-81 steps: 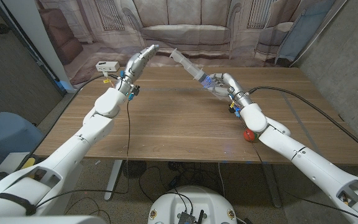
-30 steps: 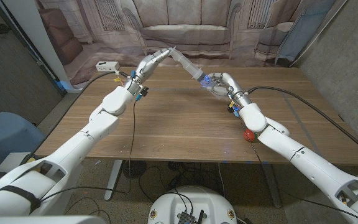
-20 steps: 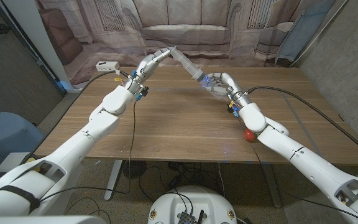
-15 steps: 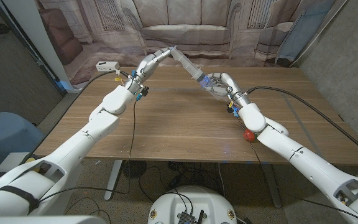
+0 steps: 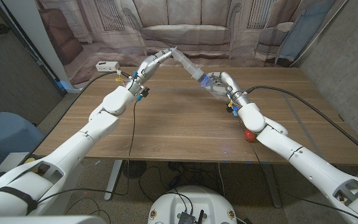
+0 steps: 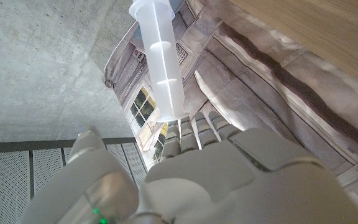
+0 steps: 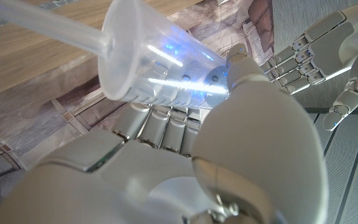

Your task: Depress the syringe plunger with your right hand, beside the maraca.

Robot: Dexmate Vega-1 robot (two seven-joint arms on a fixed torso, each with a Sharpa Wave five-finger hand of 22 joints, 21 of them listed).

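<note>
Wood-grain table (image 5: 185,124) runs under both our arms, a printed backdrop of a sofa and building fronts hangs behind it, and a small white box (image 5: 106,66) sits at the far left corner. We hold the clear plastic syringe (image 5: 188,66) raised above the far edge, our right hand (image 5: 219,84) wrapped round its barrel so it slants up toward our left hand (image 5: 151,63), whose fingers, held straight and close together, reach the plunger end, likely to brace or push it. The red maraca (image 5: 248,135) lies on the table beside our right forearm, well nearer us than the syringe.
</note>
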